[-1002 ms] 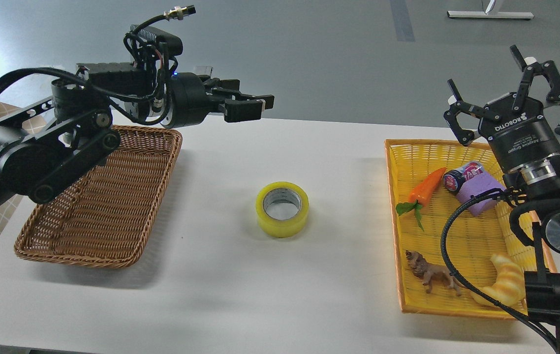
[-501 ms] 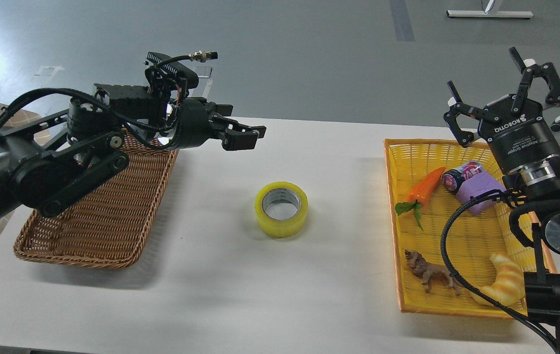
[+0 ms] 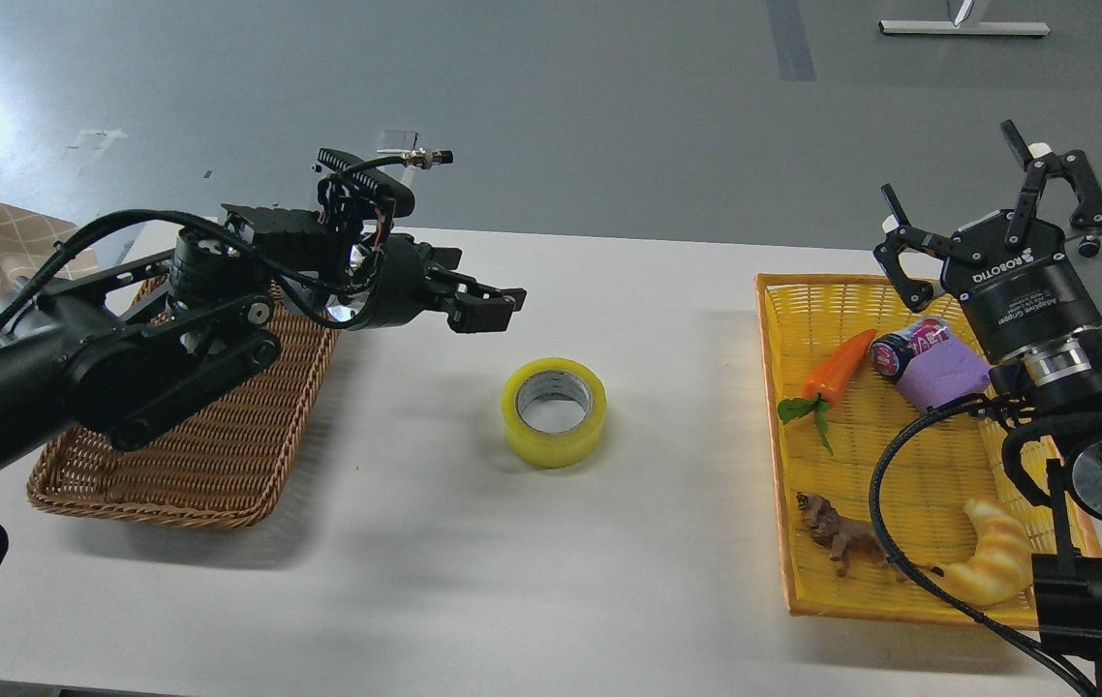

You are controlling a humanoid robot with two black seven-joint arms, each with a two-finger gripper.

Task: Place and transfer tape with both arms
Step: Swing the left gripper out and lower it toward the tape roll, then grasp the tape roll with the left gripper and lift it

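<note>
The tape (image 3: pixel 554 411), a yellow roll with a grey-white core, lies flat on the white table (image 3: pixel 512 581) near the middle. My left gripper (image 3: pixel 493 308) hangs above the table just up and left of the tape, not touching it. Its fingers point right, look slightly apart and hold nothing. My right gripper (image 3: pixel 982 203) is wide open and empty, raised over the far end of the yellow basket (image 3: pixel 774 436), well right of the tape.
A brown wicker basket (image 3: pixel 183 455) stands at the left, partly under my left arm. The yellow basket holds a carrot toy (image 3: pixel 837 366), a can (image 3: pixel 904 350), a purple block (image 3: pixel 943 378), a lion figure (image 3: pixel 841 542) and a croissant toy (image 3: pixel 992 566).
My left gripper has come down and nearer the tape, from high above the table's far edge to a lower spot still well above the table. The right gripper and the tape have barely moved.
</note>
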